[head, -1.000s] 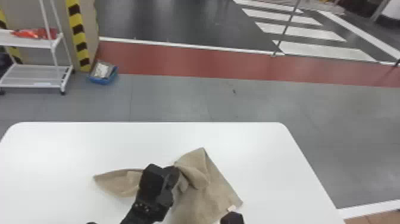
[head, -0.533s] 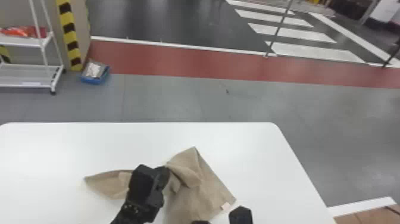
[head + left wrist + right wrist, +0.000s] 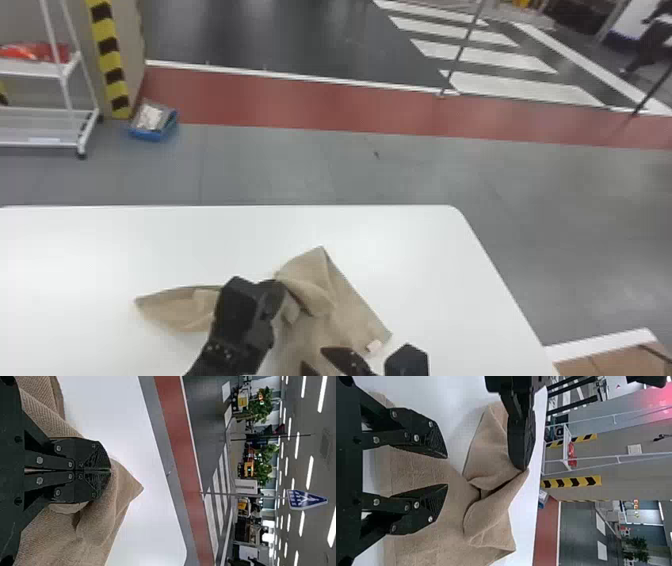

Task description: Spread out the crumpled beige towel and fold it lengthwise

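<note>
Nearest, at the bottom edge of the head view, was the right gripper (image 3: pixel 315 359). Its two fingers stood well apart, with nothing held between them, and the right wrist view showed them above the cloth; whether they touched it was hard to tell.

A little farther in, the left gripper (image 3: pixel 282 292) had its fingers closed together on a pinch of the towel (image 3: pixel 345 305). In the left wrist view the cloth wrapped about the closed tips, and one pointed corner stuck out past them.

The towel lay crumpled on the near part of the white table (image 3: pixel 200 240). A narrow piece ran out to the left of the left gripper, while the broader part spread to its right, with a rolled fold just beside the fingers. One corner pointed toward the table's far edge; another, near the right gripper, bore a small pale tag (image 3: pixel 374 346).

Beyond the table came grey floor (image 3: pixel 300 165), then a blue tray (image 3: pixel 145 134) near a white rack (image 3: pixel 37 67) with something red on its shelf. Past those ran a red strip (image 3: pixel 300 100) and, farther off, white crossing stripes (image 3: pixel 525 87) on dark floor.
</note>
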